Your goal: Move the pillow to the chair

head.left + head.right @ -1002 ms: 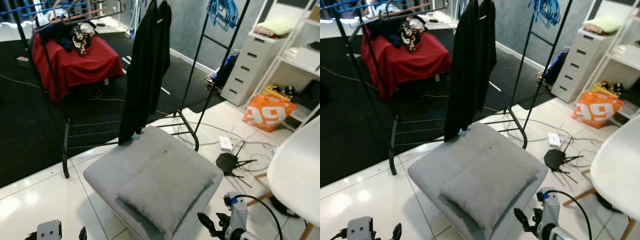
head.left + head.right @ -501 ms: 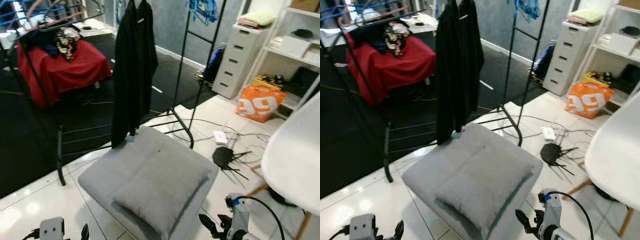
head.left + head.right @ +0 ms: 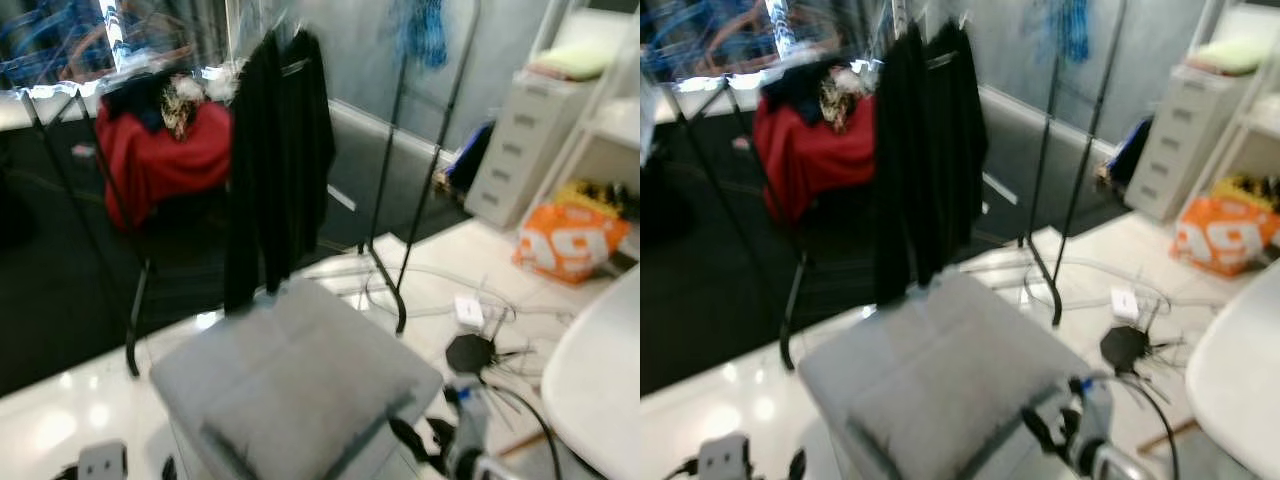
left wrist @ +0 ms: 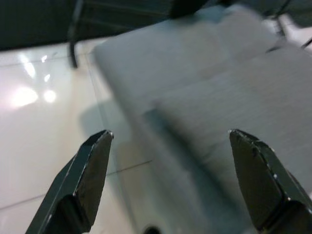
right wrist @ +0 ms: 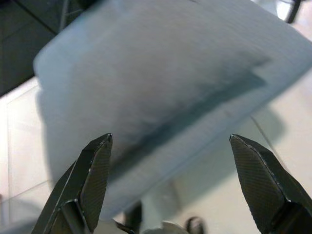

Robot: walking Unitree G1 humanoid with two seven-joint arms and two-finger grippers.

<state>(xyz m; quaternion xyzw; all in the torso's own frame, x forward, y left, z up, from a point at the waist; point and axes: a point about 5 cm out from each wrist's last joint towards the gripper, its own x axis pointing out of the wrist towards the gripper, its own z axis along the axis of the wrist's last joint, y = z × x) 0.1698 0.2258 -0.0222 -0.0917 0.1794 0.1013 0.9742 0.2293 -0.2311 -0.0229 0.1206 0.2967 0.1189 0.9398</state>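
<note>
The head views are blurred. A white tiled floor [image 3: 60, 410] meets a dark carpet [image 3: 60, 290] farther off. On the tiles sits a grey seat [image 3: 290, 375], and the grey pillow [image 3: 300, 420] lies on its near part, reaching its front edge. Behind the seat's far edge stands a black rack [image 3: 400, 200] with a black garment [image 3: 275, 170] hanging down to the seat. A red-draped piece of furniture [image 3: 165, 155] stands on the carpet beyond. At the right is the white chair [image 3: 595, 385], well apart from the pillow, with an orange bag [image 3: 565, 240] and white drawers [image 3: 510, 150] farther back.

The left gripper [image 4: 170, 141] hovers low near the seat's left front corner, fingers spread wide, holding nothing. The right gripper [image 5: 170, 146] hangs by the seat's right front edge, fingers likewise wide apart and empty, the pillow just ahead of them.
</note>
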